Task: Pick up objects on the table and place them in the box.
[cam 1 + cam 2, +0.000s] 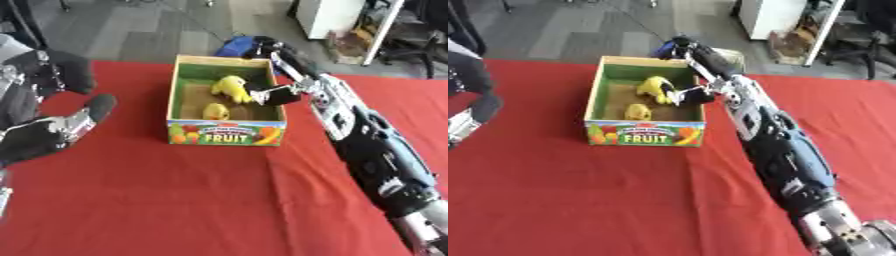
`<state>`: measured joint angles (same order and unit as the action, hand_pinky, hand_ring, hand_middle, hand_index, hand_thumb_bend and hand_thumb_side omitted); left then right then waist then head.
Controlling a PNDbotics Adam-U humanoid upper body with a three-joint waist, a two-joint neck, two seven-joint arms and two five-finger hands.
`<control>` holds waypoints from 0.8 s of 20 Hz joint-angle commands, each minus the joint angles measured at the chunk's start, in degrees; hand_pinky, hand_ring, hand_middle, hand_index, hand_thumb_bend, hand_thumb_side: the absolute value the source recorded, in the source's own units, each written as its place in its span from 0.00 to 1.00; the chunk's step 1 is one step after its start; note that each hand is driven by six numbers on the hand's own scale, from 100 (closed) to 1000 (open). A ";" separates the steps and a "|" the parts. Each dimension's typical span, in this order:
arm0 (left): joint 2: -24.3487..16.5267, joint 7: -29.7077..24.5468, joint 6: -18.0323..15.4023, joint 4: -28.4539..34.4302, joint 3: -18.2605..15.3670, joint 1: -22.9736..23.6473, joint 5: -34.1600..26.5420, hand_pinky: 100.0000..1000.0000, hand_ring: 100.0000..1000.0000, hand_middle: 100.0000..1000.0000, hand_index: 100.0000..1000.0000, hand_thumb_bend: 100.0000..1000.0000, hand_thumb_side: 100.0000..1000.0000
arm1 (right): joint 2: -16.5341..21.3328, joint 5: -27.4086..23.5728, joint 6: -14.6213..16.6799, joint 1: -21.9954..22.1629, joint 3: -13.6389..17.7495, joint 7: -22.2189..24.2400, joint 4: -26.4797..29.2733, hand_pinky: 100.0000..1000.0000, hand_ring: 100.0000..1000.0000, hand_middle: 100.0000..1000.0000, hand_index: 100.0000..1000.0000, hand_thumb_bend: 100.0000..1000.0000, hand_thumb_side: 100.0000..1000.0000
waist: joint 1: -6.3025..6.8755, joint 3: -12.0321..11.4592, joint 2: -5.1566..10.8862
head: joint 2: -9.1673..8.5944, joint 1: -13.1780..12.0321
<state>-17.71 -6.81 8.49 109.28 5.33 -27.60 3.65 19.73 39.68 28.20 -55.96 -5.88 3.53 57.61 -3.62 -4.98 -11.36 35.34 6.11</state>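
Left eye view: right hand (274, 94) reaching over box (226, 133) rim, fingers seemingly curled beside larger yellow toy (230, 88) inside; contact impossible to tell. Smaller yellow toy (214, 111) lying nearer front wall. Box standing on red worktop (175, 200). Left hand (54, 127) at left edge, fingers relaxed, holding nothing.

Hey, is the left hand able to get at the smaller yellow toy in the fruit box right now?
Probably yes. The left hand hovers above the red cloth beside the box with nothing between. The small yellow toy lies near the front wall, uncovered from above. The right hand hangs over the larger yellow toy behind it.
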 commanded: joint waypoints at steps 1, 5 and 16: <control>-1.74 1.34 0.04 -0.20 -1.37 0.46 0.72 0.59 0.57 0.50 0.63 0.52 0.24 | 4.98 -11.12 -1.15 2.03 -0.94 1.42 9.75 0.80 1.00 0.65 0.77 0.03 0.02 | 0.30 0.93 1.37 | 0.86 -1.47; -2.51 2.99 0.03 -1.19 -2.44 2.34 1.21 0.59 0.57 0.50 0.63 0.52 0.25 | 8.54 -28.85 -6.06 11.42 -0.47 3.46 23.73 0.81 1.00 0.62 0.76 0.00 0.05 | 0.17 3.13 1.59 | 1.50 -3.47; -3.06 5.84 -1.52 -2.44 -4.51 6.56 -0.19 0.58 0.57 0.49 0.62 0.50 0.27 | 5.02 -46.51 -15.61 33.80 7.59 2.86 43.54 0.82 1.00 0.58 0.73 0.00 0.18 | 0.61 6.42 1.38 | 3.72 -6.58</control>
<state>-19.66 -1.32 7.15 106.18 1.53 -20.62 3.64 24.53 -5.92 13.27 -21.66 0.45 6.71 98.83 -3.12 1.49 -10.76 38.51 -0.18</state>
